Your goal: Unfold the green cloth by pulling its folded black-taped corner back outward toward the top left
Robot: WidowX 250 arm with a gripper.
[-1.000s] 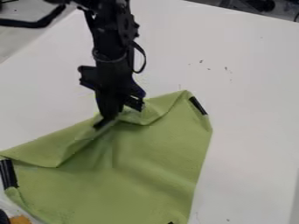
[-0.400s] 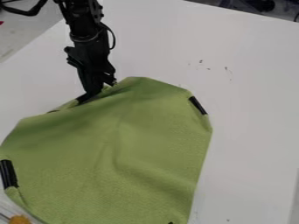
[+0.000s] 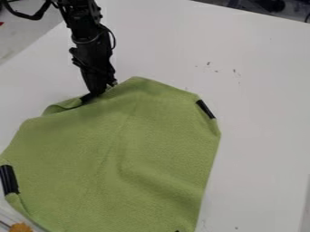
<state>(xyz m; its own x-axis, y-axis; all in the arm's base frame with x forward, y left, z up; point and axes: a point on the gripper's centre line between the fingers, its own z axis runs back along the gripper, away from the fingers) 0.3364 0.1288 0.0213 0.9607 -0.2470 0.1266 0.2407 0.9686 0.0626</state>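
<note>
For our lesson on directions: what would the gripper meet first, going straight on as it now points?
The gripper points down at the far edge of the green cloth, so likely that first; whether they touch is unclear.

The black two-finger gripper (image 3: 97,94) was at the upper left edge of a green fabric cloth (image 3: 115,154), touching it on a smooth white tabletop (image 3: 260,108). One black strip (image 3: 205,109) lay at the cloth's upper right edge, another (image 3: 8,180) at its left. An orange-yellow object (image 3: 21,227) showed at the bottom left.
</note>
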